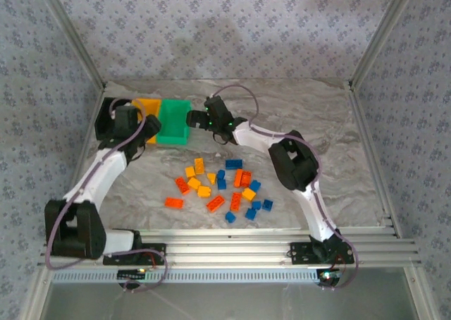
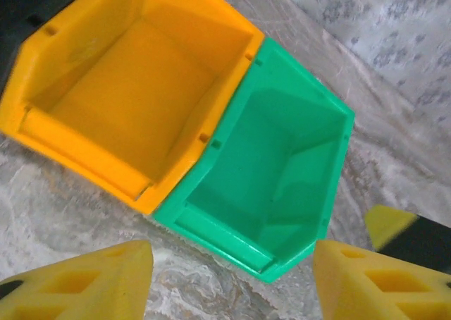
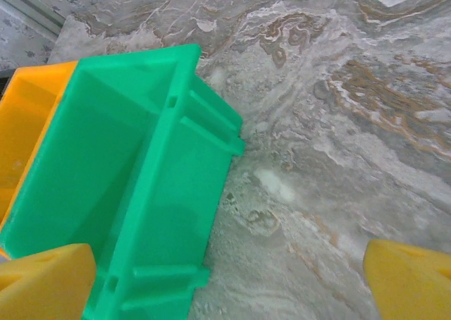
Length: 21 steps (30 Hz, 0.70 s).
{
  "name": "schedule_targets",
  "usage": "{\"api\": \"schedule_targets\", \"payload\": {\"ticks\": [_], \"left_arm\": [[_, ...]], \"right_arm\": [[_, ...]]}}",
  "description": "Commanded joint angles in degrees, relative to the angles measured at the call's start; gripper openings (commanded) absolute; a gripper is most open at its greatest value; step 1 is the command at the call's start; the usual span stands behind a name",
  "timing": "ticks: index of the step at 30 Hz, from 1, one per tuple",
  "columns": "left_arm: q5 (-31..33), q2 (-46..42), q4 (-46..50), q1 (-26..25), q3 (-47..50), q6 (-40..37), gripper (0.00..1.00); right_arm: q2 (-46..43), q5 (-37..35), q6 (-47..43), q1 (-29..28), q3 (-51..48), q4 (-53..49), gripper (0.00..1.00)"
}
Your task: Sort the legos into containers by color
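Observation:
Blue, orange-red and yellow-orange legos [image 1: 220, 186] lie scattered mid-table, all outside the containers. The yellow-orange bin [image 1: 146, 106] [image 2: 127, 87] and the green bin [image 1: 173, 126] [image 2: 275, 158] [image 3: 106, 193] stand joined at the back left, both empty. A strip of the black bin [image 2: 21, 13] shows beside the yellow one. My left gripper [image 1: 151, 127] [image 2: 232, 285] hangs open and empty over the bins' near edge. My right gripper [image 1: 193, 118] [image 3: 229, 285] is open and empty, by the green bin's right wall.
Metal frame posts and patterned walls enclose the marble-patterned table [image 1: 317, 115]. The far right of the table is bare. The right gripper's yellow finger [image 2: 391, 223] shows beside the green bin in the left wrist view.

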State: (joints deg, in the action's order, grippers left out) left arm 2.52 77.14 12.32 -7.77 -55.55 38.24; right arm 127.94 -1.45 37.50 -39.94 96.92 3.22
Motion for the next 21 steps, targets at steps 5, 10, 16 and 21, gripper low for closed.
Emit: {"api": "schedule_targets", "payload": {"ticks": [5,10,16,21], "left_arm": [[12.73,12.03,4.61,-2.97,-10.75,-9.19,0.61],[13.65,18.74,5.49,-2.89,-15.97,-13.38,0.59],[9.78,14.29,1.56,-3.67,-12.69,-11.06,0.58],[10.41,11.51,0.83,-3.83,-11.79,-12.18,0.61]], "right_arm": [[-15.11,-13.35,-10.01,-1.04,-14.55,10.35,1.0],[-21.06,-13.23,-11.9,0.23,-22.8,18.43,1.0],[-26.48,-10.11,-14.67,3.38,-29.91,25.0,1.0],[-21.95,1.94,13.5,12.89,-30.88,25.23,1.0]]}}
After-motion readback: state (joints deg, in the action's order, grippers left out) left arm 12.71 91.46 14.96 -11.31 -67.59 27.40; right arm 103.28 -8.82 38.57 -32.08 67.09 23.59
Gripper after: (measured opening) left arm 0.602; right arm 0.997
